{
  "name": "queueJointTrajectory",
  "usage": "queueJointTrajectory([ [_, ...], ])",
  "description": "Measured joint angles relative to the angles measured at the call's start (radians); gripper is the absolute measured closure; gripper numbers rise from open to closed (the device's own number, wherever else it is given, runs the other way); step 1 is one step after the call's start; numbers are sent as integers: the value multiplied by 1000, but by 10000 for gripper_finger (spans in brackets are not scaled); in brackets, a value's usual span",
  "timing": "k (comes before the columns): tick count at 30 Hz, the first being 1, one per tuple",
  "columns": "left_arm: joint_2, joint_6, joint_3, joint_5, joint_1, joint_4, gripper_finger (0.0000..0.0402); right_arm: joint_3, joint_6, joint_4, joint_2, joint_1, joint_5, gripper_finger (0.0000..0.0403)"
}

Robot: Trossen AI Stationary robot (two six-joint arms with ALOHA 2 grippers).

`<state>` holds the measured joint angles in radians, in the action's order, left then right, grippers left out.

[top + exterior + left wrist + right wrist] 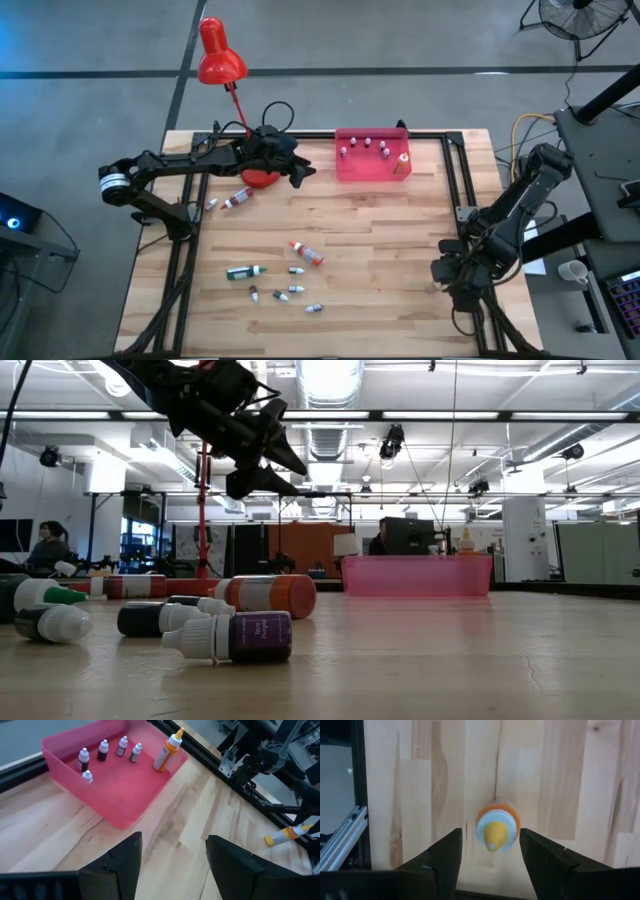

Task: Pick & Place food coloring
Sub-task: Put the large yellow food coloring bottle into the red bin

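Looking down from the high view, the left gripper (303,172) hangs over the table just beside the pink tray (372,167), its fingers spread and holding nothing. The tray stands at the far edge of the table (380,240) with several small bottles (365,147) and one orange bottle (404,158) upright inside. More food coloring lies loose on the wood: an orange-red tube (306,253), a dark green bottle (244,271) and some tiny whitish ones (290,292). The right gripper (447,272) is low at the right edge of the table. A red desk lamp (220,55) stands at the far left.

In the low view, bottles lie on their sides near the camera, a purple one (245,637) closest, and the left gripper (285,460) hangs above them.

The left wrist view shows the open fingers (125,865) over bare wood, the tray (120,815) well ahead, and another orange bottle (286,835) standing by the frame rail.

In the right wrist view, the right gripper (490,852) has its fingers apart on both sides of an orange bottle (496,831), not pressing on it.
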<state>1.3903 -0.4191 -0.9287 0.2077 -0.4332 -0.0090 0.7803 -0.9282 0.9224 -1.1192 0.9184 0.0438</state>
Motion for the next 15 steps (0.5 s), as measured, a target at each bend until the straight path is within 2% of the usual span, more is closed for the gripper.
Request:
queueJointTrajectory([
  [15, 0, 0, 0, -23, 0, 1, 209, 11, 14, -9, -89, 0, 8, 225],
])
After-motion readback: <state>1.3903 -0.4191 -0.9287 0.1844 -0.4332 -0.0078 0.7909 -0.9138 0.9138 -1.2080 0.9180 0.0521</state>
